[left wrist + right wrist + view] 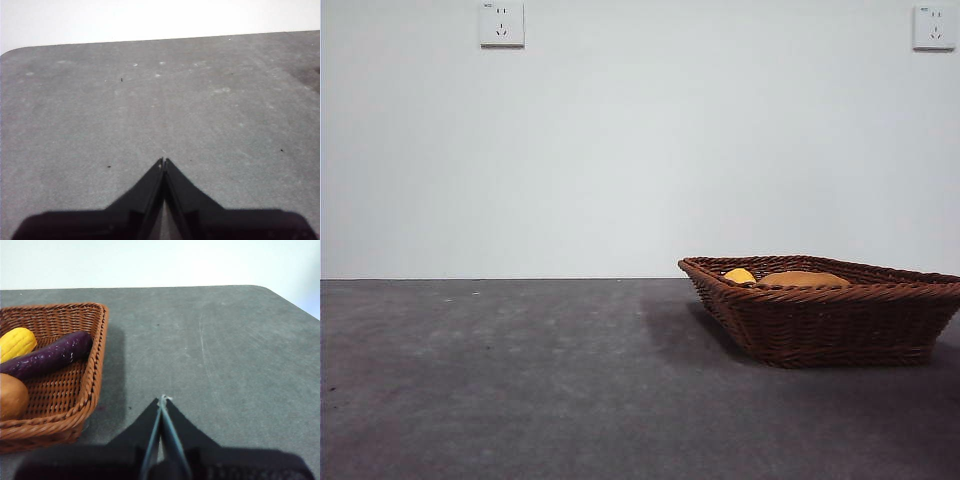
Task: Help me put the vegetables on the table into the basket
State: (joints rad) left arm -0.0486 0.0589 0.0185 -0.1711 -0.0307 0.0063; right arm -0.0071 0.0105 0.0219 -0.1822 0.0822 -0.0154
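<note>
The brown wicker basket [830,315] stands on the dark grey table [520,380] at the right in the front view. Inside it lie the yellow corn cob [16,342], the dark purple eggplant [50,357] and the brown potato [11,396]. In the front view only the tops of the corn [739,275] and the potato [802,279] rise above the rim. My right gripper [163,399] is shut and empty, over bare table beside the basket [85,385]. My left gripper [164,161] is shut and empty over bare table [150,100], with no vegetable near it.
A white wall runs behind the table, with two sockets [501,23] high up. The table's far edge and a rounded corner [265,290] show in the right wrist view. Neither arm shows in the front view.
</note>
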